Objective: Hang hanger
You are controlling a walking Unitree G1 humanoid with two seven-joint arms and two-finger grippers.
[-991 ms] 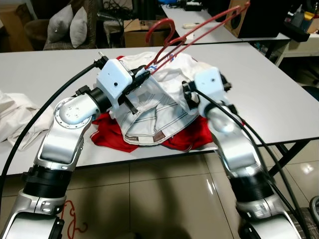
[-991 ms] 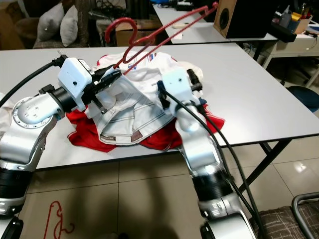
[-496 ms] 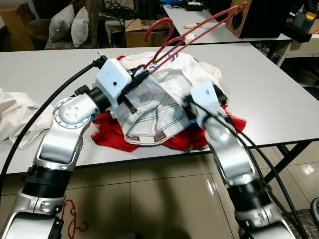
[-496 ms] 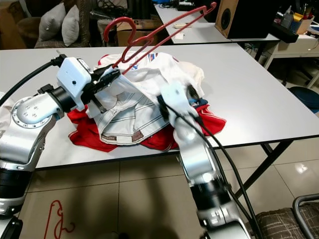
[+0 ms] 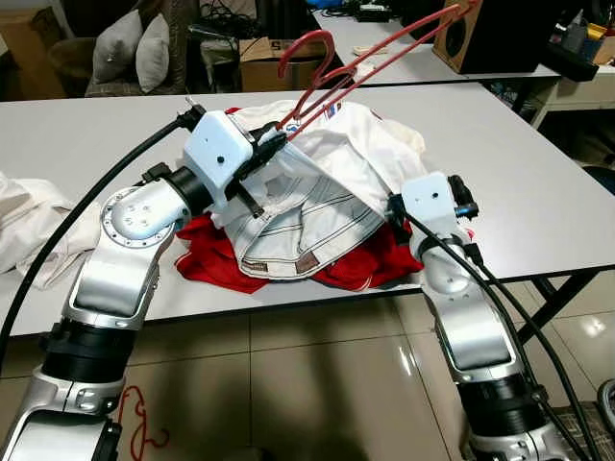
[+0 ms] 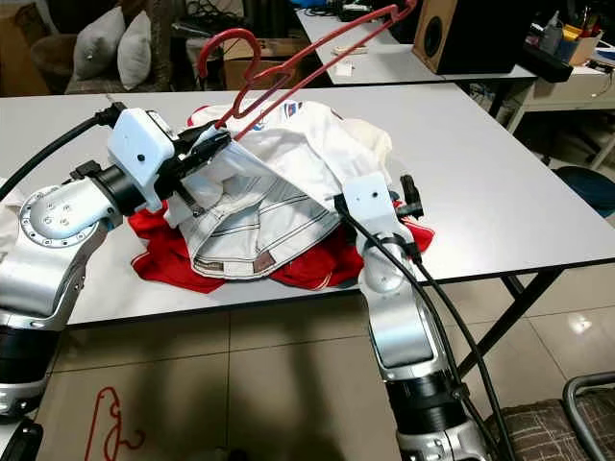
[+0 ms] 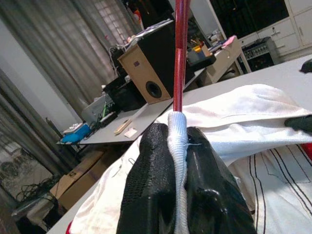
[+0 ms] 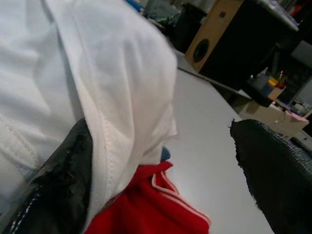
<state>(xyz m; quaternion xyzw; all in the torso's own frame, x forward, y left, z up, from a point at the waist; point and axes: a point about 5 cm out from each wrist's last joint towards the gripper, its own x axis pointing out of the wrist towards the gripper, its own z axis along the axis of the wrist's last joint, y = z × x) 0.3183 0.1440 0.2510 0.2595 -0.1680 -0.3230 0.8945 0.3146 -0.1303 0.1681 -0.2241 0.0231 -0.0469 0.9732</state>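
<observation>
Left wrist view has the left gripper [image 7: 176, 161] clenched on the white garment's [image 5: 317, 182] edge at the red hanger [image 5: 370, 53], raised over the bench [image 5: 538, 182], while the right gripper [image 8: 161, 161] gapes with one finger inside the cloth's edge; hanging remains undone.

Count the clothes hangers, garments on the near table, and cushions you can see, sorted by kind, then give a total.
Red hangers: 2, one held up by the left claw (hanger), one on the floor.
Garments: 3, a white shirt, a red garment beneath it, a white cloth at the table's left.
Grey cushions: 2.
Total: 7
</observation>
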